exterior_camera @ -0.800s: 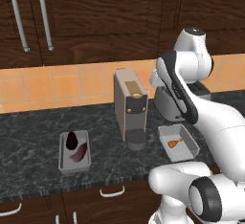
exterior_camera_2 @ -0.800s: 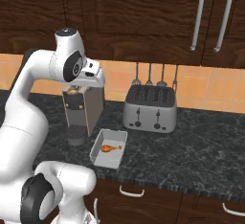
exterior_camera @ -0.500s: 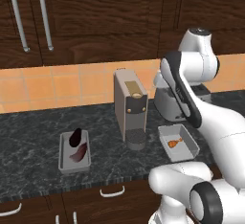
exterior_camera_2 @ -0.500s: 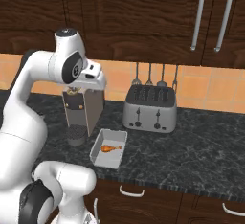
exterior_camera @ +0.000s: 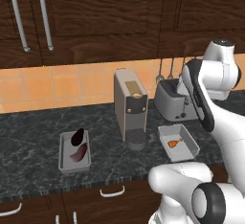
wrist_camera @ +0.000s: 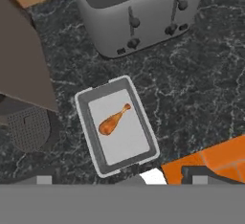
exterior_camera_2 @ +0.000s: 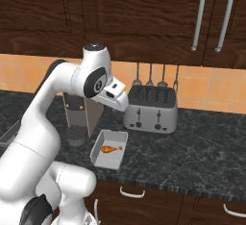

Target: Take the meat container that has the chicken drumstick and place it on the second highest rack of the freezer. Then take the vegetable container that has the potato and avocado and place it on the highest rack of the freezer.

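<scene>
The meat container (wrist_camera: 117,125) is a shallow grey tray on the dark counter with the small orange-brown chicken drumstick (wrist_camera: 113,121) lying in it. It also appears in front of the toaster (exterior_camera_2: 109,148) (exterior_camera: 178,142). My gripper (wrist_camera: 118,180) hangs above the tray's near end, open, with nothing between its widely spread fingertips. The vegetable container (exterior_camera: 63,158) sits further left and holds the dark avocado (exterior_camera: 77,136) and the reddish potato (exterior_camera: 79,153). The freezer and its racks are out of view.
A grey coffee machine (exterior_camera: 130,106) stands between the two trays. Behind the meat container is a silver toaster (exterior_camera_2: 150,108), with utensils hanging on the orange tile wall. Dark wood cabinets run above and below the counter.
My arm has swung right and down, bringing the hand from beside the coffee machine to above the meat container. Both trays are where they were.
</scene>
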Robot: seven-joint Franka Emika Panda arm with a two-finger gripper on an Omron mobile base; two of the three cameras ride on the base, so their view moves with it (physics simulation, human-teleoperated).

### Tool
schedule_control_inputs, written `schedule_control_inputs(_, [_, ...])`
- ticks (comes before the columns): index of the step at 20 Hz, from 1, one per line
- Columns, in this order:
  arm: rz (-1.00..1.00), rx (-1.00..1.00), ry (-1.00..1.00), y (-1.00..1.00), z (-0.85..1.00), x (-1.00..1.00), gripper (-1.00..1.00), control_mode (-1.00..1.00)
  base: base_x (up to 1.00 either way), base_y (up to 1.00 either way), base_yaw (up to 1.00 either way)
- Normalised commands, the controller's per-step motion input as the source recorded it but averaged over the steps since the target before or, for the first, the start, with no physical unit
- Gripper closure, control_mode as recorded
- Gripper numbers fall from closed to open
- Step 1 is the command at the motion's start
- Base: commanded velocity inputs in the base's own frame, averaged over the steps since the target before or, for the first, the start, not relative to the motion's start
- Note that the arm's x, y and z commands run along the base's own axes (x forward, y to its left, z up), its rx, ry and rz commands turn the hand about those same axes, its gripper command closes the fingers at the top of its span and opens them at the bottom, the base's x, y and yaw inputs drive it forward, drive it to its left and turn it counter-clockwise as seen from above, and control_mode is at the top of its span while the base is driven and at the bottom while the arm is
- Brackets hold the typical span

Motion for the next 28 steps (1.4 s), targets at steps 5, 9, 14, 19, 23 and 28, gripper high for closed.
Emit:
schedule_control_inputs(5, [-0.30,0.07,0.09,-0.66,-0.55,-0.15,-1.00,-1.00,0.00,0.00,0.00])
schedule_control_inputs(9, [-0.27,0.02,0.11,-0.24,-0.63,-0.16,-1.00,-1.00,0.00,0.00,0.00])
schedule_control_inputs(14, [-0.14,0.07,0.08,0.00,-0.62,0.00,-1.00,-1.00,0.00,0.00,0.00])
schedule_control_inputs(19, [-0.12,0.05,0.11,0.28,-0.65,0.00,-1.00,-1.00,0.00,0.00,0.00])
schedule_control_inputs(23, [-0.17,0.03,0.00,0.14,-0.56,0.00,-1.00,-1.00,0.00,0.00,0.00])
schedule_control_inputs(28, [-0.18,0.02,0.00,0.00,-0.51,0.01,-1.00,-1.00,0.00,0.00,0.00])
